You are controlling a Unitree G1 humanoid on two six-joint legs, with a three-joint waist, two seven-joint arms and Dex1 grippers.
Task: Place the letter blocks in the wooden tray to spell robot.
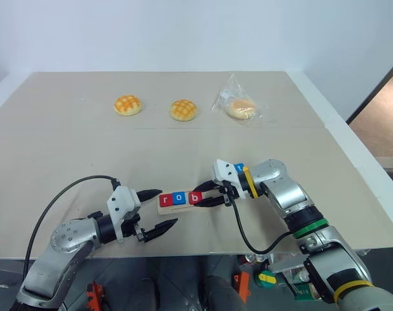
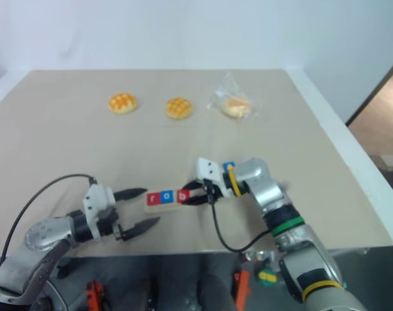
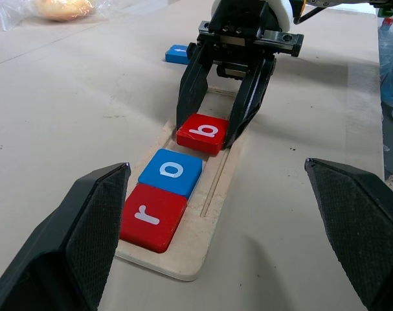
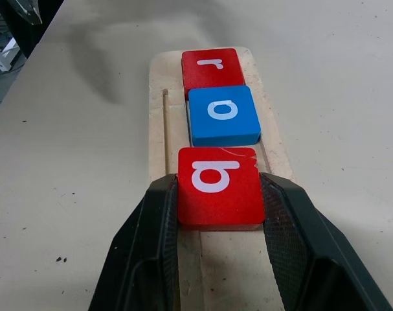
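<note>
Holding view, head camera: right gripper (image 1: 206, 197) pinches the red b block (image 1: 195, 197) over the wooden tray (image 1: 161, 206), whose long axis runs across the desk (image 1: 67, 142) toward the left gripper (image 1: 158, 210).
Left wrist: jaws spread, empty — r block (image 3: 152, 216) and o block (image 3: 171, 172) seated; b held level, just above the tray.
Right wrist: b sits just beside o, in line — lowering looks next.
</note>
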